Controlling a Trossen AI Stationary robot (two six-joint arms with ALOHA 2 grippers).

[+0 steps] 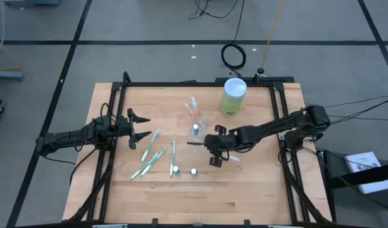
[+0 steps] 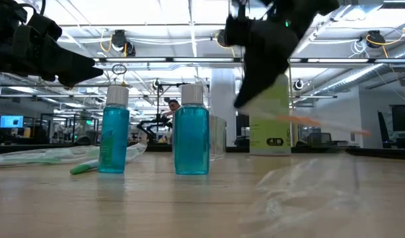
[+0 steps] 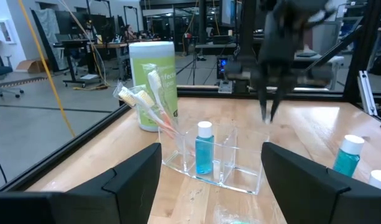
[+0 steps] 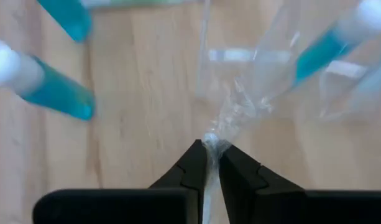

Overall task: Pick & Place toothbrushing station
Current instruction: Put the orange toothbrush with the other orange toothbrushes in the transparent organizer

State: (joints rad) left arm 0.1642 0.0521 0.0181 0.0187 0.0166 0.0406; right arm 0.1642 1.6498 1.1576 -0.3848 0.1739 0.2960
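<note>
My right gripper [image 1: 214, 151] is over the middle of the table, shut on a clear-wrapped orange-white toothbrush [image 2: 321, 123]. My left gripper [image 1: 142, 127] is open and empty at the table's left. It faces a clear compartment holder [image 3: 209, 158] that holds wrapped toothbrushes [image 3: 146, 93] and a small blue bottle [image 3: 204, 146]. Green-white wrapped toothbrushes [image 1: 150, 155] lie flat on the table. Two small blue white-capped bottles [image 1: 176, 170] [image 1: 194, 171] stand upright near them. My right gripper pinches a gathered end of the toothbrush's clear wrapper [image 4: 214, 144] between its two fingertips [image 4: 193, 167]. The fingers come from above, pointing down. The wrapped toothbrush is lifted clear of the table and sticks out nearly level from the gripper [image 2: 255, 79] in the low view.
A lime-green canister with a white lid [image 1: 233, 95] stands at the far side, behind the holder [image 1: 195, 119]. A crumpled clear wrapper [image 2: 308, 185] hangs from the held toothbrush. Black frame rails [image 1: 111, 158] run along the table's left and right sides.
</note>
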